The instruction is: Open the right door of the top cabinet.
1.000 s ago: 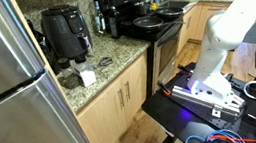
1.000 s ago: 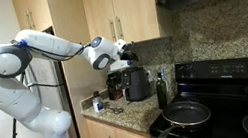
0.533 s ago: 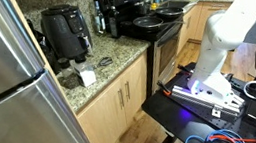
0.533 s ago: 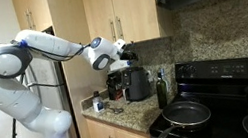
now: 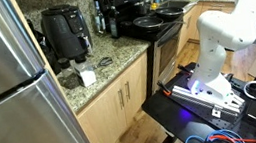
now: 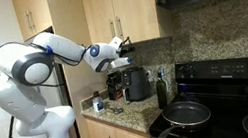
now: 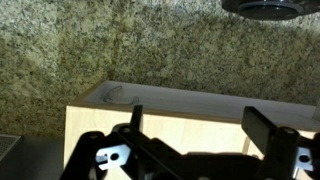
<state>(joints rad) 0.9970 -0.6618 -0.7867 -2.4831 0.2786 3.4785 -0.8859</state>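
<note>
Hovering gripper (image 6: 123, 47): jaws spread, empty, ready to take the handle (image 6: 120, 24).
Right door (image 6: 136, 6): shut, just above jaws.

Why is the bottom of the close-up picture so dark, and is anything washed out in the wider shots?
Wrist view: the pincer sits close to the lens, so it reads as a dark, soft silhouette against pale cabinet wood. In an exterior view, the white robot arm is nearly washed out and the fridge door shows pale reflections.
</note>
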